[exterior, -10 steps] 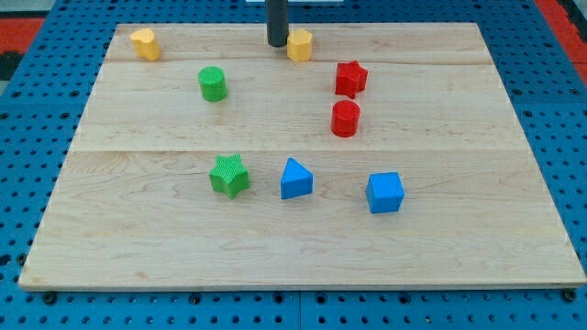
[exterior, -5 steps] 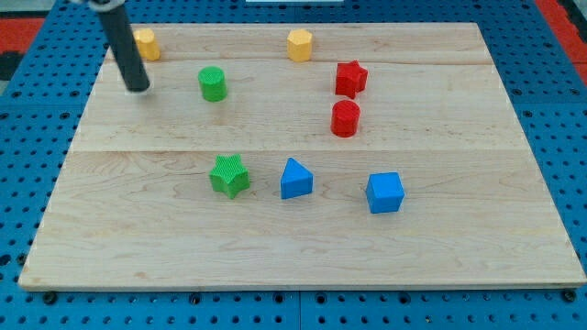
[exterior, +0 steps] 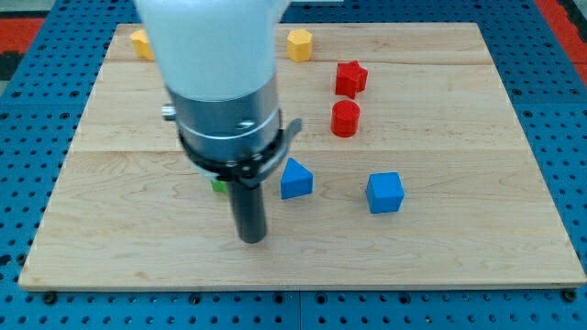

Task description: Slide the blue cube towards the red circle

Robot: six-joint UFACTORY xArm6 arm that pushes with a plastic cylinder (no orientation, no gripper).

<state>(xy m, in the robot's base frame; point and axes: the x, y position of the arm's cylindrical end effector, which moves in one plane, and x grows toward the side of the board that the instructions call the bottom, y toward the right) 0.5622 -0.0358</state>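
Note:
The blue cube point(exterior: 384, 192) sits at the view's lower right on the wooden board point(exterior: 477, 110). The red circle, a short red cylinder point(exterior: 345, 118), stands above and left of it, apart from it. My tip point(exterior: 251, 238) rests on the board well to the left of the blue cube and below-left of the blue triangular block point(exterior: 295, 179). The arm's large body hides much of the board's left middle.
A red star block point(exterior: 349, 78) sits above the red cylinder. A yellow block point(exterior: 300, 43) is at the top centre, another yellow block point(exterior: 140, 42) at the top left. A sliver of a green block point(exterior: 219, 185) shows beside the rod.
My tip has swept from the top centre to the upper left, then down to the lower middle of the board. The arm now covers both green blocks. No block has moved.

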